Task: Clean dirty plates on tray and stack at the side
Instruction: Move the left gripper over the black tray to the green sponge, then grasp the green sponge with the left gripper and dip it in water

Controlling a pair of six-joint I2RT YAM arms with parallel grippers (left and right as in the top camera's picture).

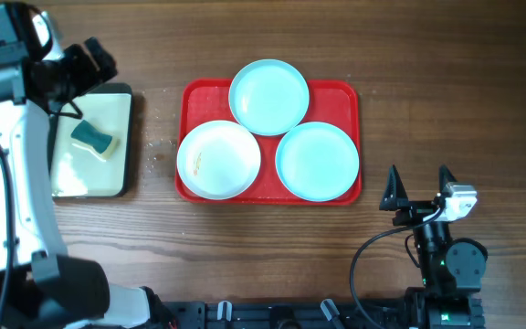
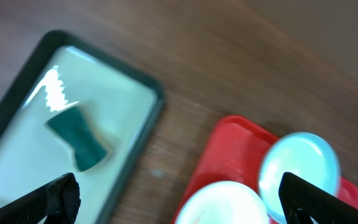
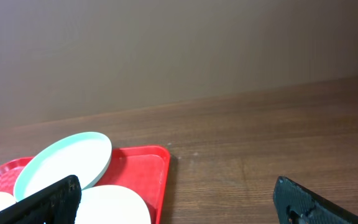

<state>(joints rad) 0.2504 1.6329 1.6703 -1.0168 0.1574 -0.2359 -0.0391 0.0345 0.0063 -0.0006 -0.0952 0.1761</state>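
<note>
The red tray lies mid-table with three plates on it: a white one at front left with small brown marks, a turquoise one at the back leaning on the others, and a turquoise one at front right. My left gripper is open and empty, high above the cream pan at the far left; in the left wrist view it hangs between pan and tray. My right gripper is open and empty, to the right of the tray near the front; its view shows the tray's corner.
A dark-rimmed cream pan at the left holds a teal sponge, also seen in the left wrist view. Small crumbs lie on the wood between pan and tray.
</note>
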